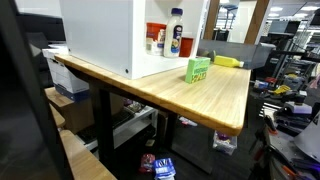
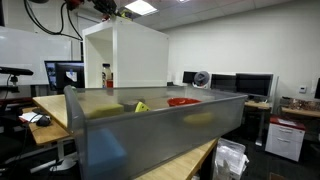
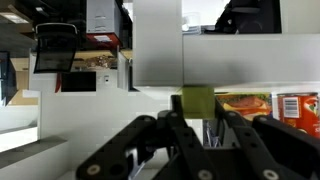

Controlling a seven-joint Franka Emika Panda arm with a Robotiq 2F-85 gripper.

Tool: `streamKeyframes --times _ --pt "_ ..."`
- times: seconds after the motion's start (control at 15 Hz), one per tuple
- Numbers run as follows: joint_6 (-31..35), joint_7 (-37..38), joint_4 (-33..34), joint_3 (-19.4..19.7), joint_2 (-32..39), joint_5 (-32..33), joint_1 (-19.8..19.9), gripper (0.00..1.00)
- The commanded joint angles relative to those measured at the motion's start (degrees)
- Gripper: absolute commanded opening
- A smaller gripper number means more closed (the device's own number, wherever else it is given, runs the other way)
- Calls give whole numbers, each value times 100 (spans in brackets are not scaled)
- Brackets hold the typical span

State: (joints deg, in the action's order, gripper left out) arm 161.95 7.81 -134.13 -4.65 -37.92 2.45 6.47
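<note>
Closest to the lens in the wrist view was the black two-fingered tool (image 3: 203,118), coming up from the bottom edge. Its fingers sat partly open, about a block's width apart. Right at the tips was a small olive-green block (image 3: 197,100), set against a white shelf edge. Honestly couldn't tell whether the fingers were clamped on it or just lined up below it.

In an exterior view the robot arm (image 2: 97,6) was up high, above the tall white open-fronted cabinet (image 2: 140,55). A big grey bin (image 2: 150,125) filled the foreground there.

The light wooden tabletop (image 1: 215,100) carried the cabinet. A white bottle with a blue label (image 1: 176,33) stood inside it, and a green cardboard box (image 1: 198,69) lay just beside it.
</note>
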Motion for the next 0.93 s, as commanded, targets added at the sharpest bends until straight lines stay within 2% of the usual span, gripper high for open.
streamKeyframes --times 0.0,0.27,0.33,0.4,0.87 --pt "-501 -324 60 304 -224 -129 -369 7" --pt "-741 -319 82 361 -348 -38 -375 7" --pt "-990 -566 -247 594 -967 -76 -530 7" --pt "-999 -735 -303 690 -1075 -62 -604 7" --pt "-3001 -1248 -277 955 -2243 37 -532 7"
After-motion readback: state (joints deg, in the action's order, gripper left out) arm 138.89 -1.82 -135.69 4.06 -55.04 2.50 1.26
